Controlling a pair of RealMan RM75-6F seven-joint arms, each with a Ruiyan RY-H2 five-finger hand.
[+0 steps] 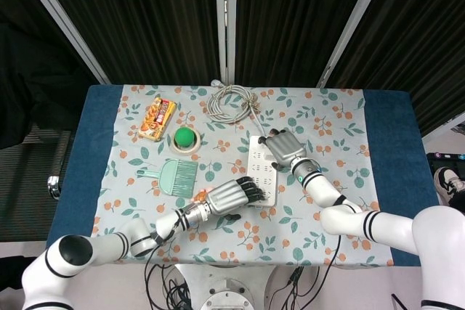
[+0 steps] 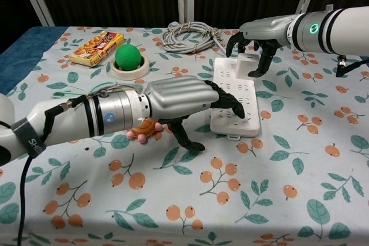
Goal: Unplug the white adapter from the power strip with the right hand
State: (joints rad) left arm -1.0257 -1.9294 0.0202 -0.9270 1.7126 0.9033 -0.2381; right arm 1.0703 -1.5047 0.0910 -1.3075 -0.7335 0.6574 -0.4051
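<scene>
Left hand (image 2: 173, 99) hides most of turtle toy (image 2: 144, 129); adapter (image 2: 248, 64) grip unclear.

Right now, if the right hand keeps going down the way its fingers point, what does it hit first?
Most likely the white adapter, plugged into the power strip; the right hand hangs over it with curled fingers astride. Contact can't be confirmed.

Bright even overhead light, sharp, soft shadows.

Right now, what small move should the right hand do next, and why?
Probably close the right hand on the white adapter: its fingers arch over the adapter, not clearly gripping, the adapter sits plugged in, and the left hand presses the power strip.
</scene>
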